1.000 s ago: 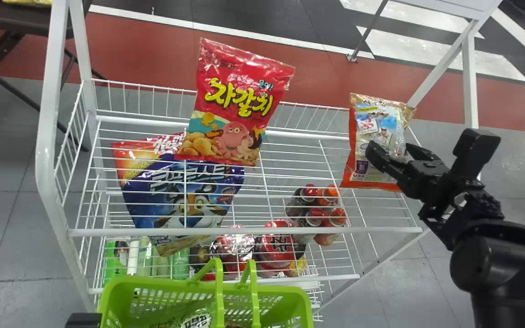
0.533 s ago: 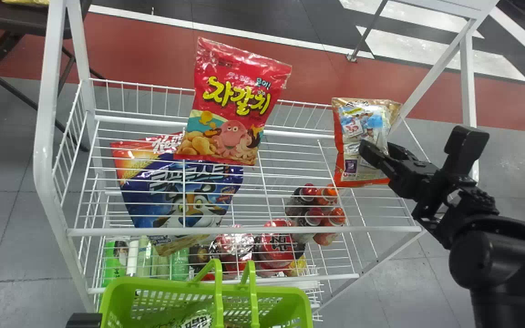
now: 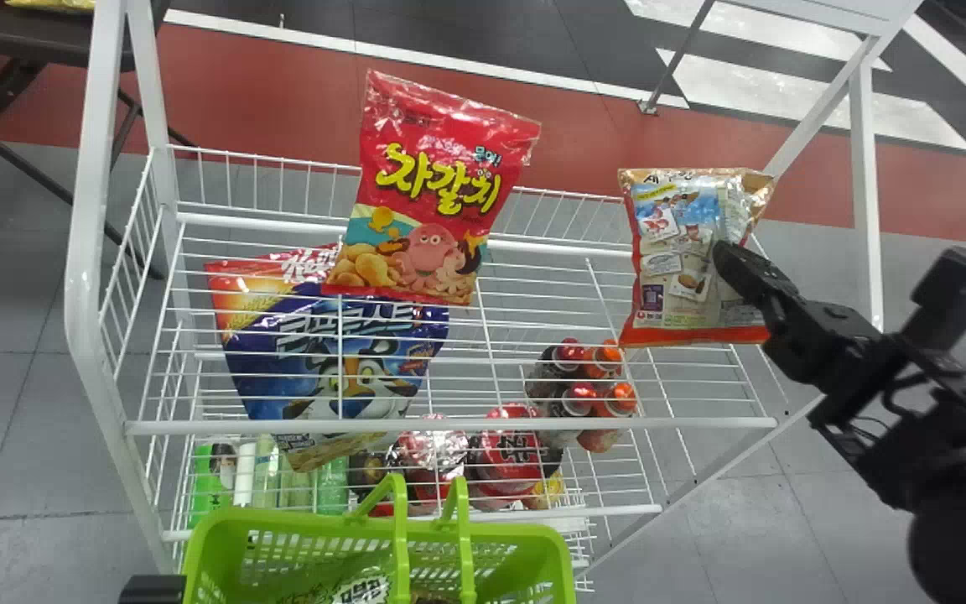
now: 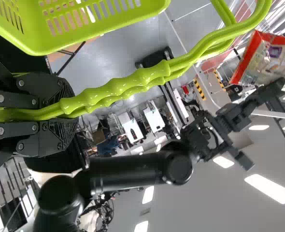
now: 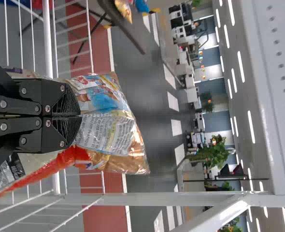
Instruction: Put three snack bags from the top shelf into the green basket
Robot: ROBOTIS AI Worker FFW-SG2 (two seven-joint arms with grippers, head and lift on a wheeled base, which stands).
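In the head view, the red snack bag (image 3: pixel 433 193) is on the top shelf (image 3: pixel 449 427), with a blue cereal bag (image 3: pixel 357 377) on a lower level beneath it. The brown-and-orange snack bag (image 3: pixel 672 252) is upright over the shelf's right end, in the right pincer (image 3: pixel 739 256). Nearer the robot, the green basket (image 3: pixel 213 537) has at least one green-wrapped bag (image 3: pixel 361 590) inside (what else lies there, I cannot tell).

In the left wrist view, the left pincer (image 4: pixel 67 115) is clamped around the basket's paired handles (image 4: pixel 147 75), its job evidently being to steady the basket.

In the right wrist view, the right pincer's tips are pressed together on the brown-and-orange bag, whose far end bulges out beyond them.

I judge the task about a third done: one bag delivered, one gripped but still to be carried over and dropped in, and the red one, untouched, left for last.
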